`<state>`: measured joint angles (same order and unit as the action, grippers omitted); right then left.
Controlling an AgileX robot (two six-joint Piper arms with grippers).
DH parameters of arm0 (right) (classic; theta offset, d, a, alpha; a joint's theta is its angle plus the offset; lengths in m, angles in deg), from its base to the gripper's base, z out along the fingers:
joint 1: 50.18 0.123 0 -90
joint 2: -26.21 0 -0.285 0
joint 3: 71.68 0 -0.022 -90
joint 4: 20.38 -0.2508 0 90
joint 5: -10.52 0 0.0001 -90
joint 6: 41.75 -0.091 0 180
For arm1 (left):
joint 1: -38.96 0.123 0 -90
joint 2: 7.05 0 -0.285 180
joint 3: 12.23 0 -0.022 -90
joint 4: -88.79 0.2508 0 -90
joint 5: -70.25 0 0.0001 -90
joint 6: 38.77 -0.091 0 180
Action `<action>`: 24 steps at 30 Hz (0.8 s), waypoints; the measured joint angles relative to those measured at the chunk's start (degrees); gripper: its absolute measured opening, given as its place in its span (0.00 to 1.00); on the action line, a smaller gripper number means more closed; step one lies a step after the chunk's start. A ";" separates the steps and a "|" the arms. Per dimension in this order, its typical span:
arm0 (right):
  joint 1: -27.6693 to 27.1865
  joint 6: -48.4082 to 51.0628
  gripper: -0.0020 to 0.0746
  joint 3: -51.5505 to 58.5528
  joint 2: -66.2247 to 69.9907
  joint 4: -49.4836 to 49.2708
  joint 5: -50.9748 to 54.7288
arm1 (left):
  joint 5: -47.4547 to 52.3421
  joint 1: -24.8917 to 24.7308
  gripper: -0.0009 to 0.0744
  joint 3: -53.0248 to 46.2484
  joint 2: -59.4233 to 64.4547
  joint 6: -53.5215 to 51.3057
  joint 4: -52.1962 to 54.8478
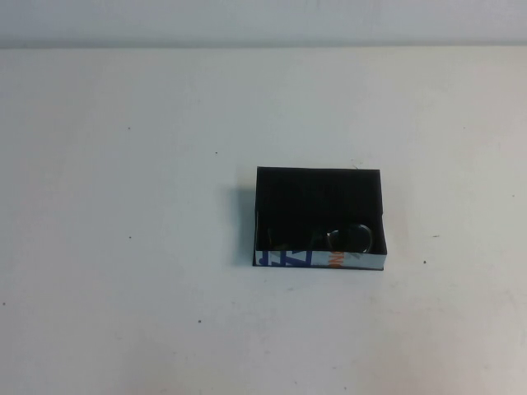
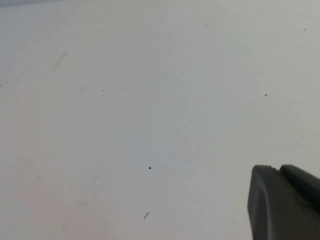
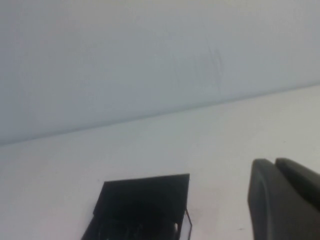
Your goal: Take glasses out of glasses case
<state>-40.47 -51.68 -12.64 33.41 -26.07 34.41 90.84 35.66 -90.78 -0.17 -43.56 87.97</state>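
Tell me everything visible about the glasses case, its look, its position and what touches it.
The glasses case is a shallow black rectangular box, open on top, with a dark interior. Its near side wall is white with blue lettering and an orange mark. It lies flat on the white table, slightly right of centre. The glasses lie inside, against that near wall. Neither claw touches it: the left claw and the right claw appear only in their wrist views.

Glasses point(image 1: 350, 238) inside open black case point(image 1: 317, 191)
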 joint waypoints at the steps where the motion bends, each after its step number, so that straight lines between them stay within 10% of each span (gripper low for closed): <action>1: 0.00 0.00 0.00 -1.90 0.76 0.00 0.77 | 0.00 0.00 0.01 0.00 0.00 0.00 0.00; 12: 0.00 11.61 0.00 -16.13 26.93 -3.58 6.57 | 0.00 0.00 0.01 0.00 0.00 0.00 0.00; 24: 4.19 42.70 0.01 -54.62 72.65 -9.53 43.71 | 0.00 0.00 0.01 0.00 0.00 0.00 0.00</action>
<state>-36.28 -8.99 -67.26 106.06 -35.60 78.13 90.84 35.66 -90.78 -0.17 -43.56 87.97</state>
